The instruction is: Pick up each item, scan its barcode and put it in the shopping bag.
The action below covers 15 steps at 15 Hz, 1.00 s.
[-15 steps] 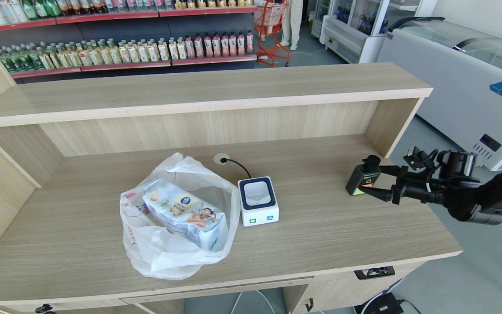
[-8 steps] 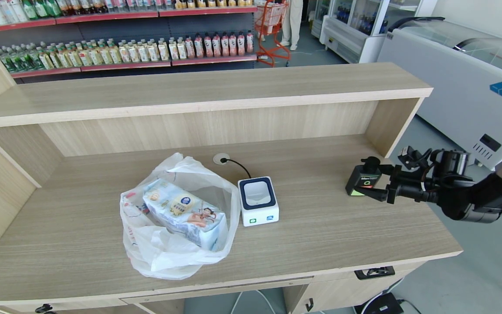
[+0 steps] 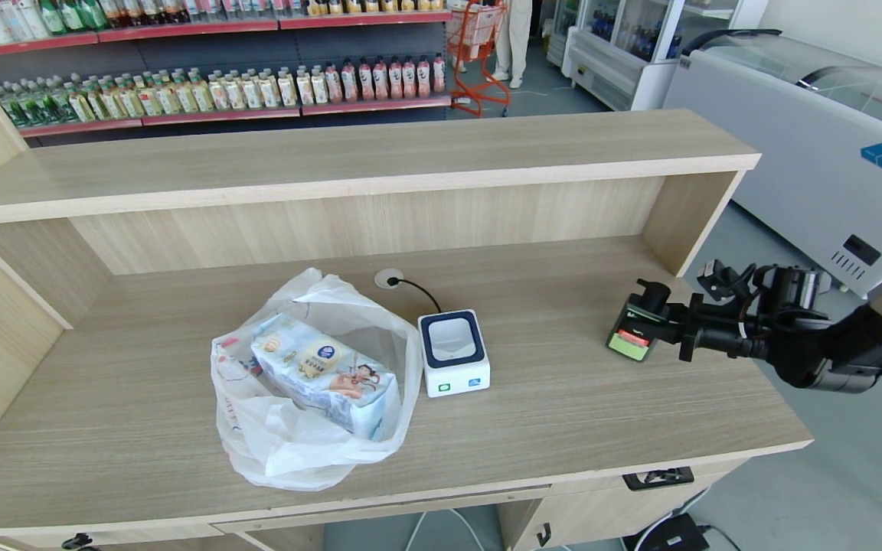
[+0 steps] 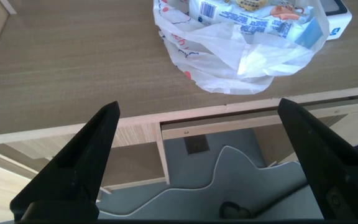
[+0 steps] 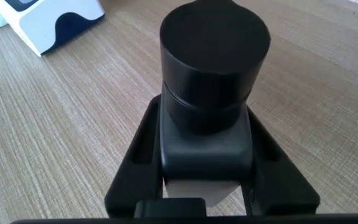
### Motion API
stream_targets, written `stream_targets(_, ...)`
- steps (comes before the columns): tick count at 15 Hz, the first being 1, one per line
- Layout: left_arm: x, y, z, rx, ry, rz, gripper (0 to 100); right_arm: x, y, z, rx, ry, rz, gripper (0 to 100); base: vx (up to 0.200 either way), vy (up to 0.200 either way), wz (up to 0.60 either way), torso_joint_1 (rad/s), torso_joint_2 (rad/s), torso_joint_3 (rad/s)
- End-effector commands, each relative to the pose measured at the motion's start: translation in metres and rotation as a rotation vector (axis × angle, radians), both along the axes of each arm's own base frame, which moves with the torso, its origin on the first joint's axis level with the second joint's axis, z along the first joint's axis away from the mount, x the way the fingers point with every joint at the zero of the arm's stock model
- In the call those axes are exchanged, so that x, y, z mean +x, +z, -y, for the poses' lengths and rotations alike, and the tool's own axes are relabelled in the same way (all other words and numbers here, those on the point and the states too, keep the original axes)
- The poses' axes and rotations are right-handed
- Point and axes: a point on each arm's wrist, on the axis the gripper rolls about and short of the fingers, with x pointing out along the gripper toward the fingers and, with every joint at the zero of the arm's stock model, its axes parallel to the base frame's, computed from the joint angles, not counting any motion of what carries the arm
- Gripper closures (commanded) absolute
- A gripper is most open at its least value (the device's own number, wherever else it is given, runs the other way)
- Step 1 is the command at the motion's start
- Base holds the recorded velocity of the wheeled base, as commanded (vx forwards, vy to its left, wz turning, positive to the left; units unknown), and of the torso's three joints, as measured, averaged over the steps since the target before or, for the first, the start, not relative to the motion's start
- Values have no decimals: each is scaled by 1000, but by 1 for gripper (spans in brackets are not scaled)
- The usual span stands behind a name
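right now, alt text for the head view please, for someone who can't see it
The right gripper holds a small black bottle, tilted, at the right end of a wooden checkout counter. Mid-counter sits a white barcode scanner, and to its left a white shopping bag lies open with a wrapped pack inside.

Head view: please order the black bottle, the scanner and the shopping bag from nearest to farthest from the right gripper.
1. Black bottle: held in the right gripper, far right.
2. Scanner: in the middle.
3. Shopping bag: farthest left, beyond the scanner.
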Motion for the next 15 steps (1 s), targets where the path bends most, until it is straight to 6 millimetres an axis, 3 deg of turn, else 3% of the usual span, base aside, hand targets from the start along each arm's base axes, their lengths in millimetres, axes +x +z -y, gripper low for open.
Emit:
stream_targets(1, 0, 0, 0, 0, 0, 0, 0, -1, 1, 0, -1, 3, 2, 100, 0, 0, 0, 0, 0, 0)
stream_targets(4, 0, 0, 0, 0, 0, 0, 0, -6, 19, 1, -26, 4, 70, 100, 0, 0, 0, 0, 0, 0)
stream_targets(7, 0, 0, 0, 0, 0, 0, 0, -32, 65, 6, -106, -15, 230, 100, 0, 0, 0, 0, 0, 0)
stream_targets(10, 0, 0, 0, 0, 0, 0, 0, -84, 125, 3, -202, -23, 434, 100, 0, 0, 0, 0, 0, 0)
stream_targets(12, 0, 0, 0, 0, 0, 0, 0, -120, 155, -6, -256, -22, 556, 100, 0, 0, 0, 0, 0, 0)
stream_targets(15, 0, 0, 0, 0, 0, 0, 0, -189, 184, -44, -429, 75, 898, 100, 0, 0, 0, 0, 0, 0)
